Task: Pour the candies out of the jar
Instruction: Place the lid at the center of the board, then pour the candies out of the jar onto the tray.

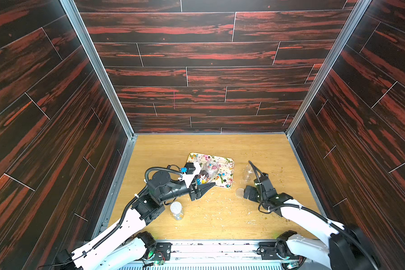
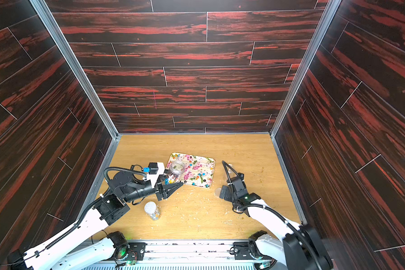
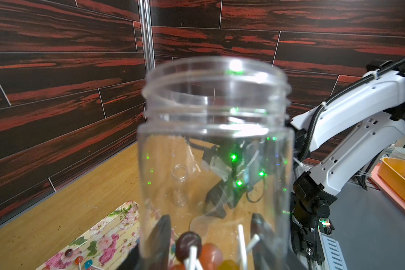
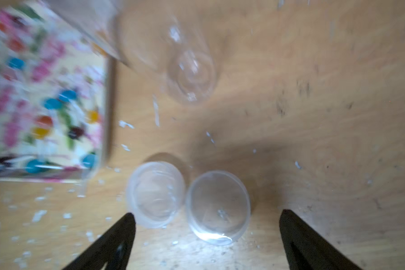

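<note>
The left fingers are clamped low on the clear jar, one on each side near its base, where the candies sit in a small heap with their sticks pointing up. The jar's long axis is close to upright with the open mouth on top, so nothing can run out as it stands. It hangs over the 7 o'clock corner of the flowered tray, whose open area, dotted with loose candies, lies toward 2 o'clock from the grip. I judge the coming move to be a wrist roll that drops the mouth that way. The left arm comes in from 7 o'clock, its forearm pointing to 2 o'clock and the wrist turned on its side. The right fingers stand wide apart and empty over two clear lids on the surface, at 4 o'clock from the tray.
</note>
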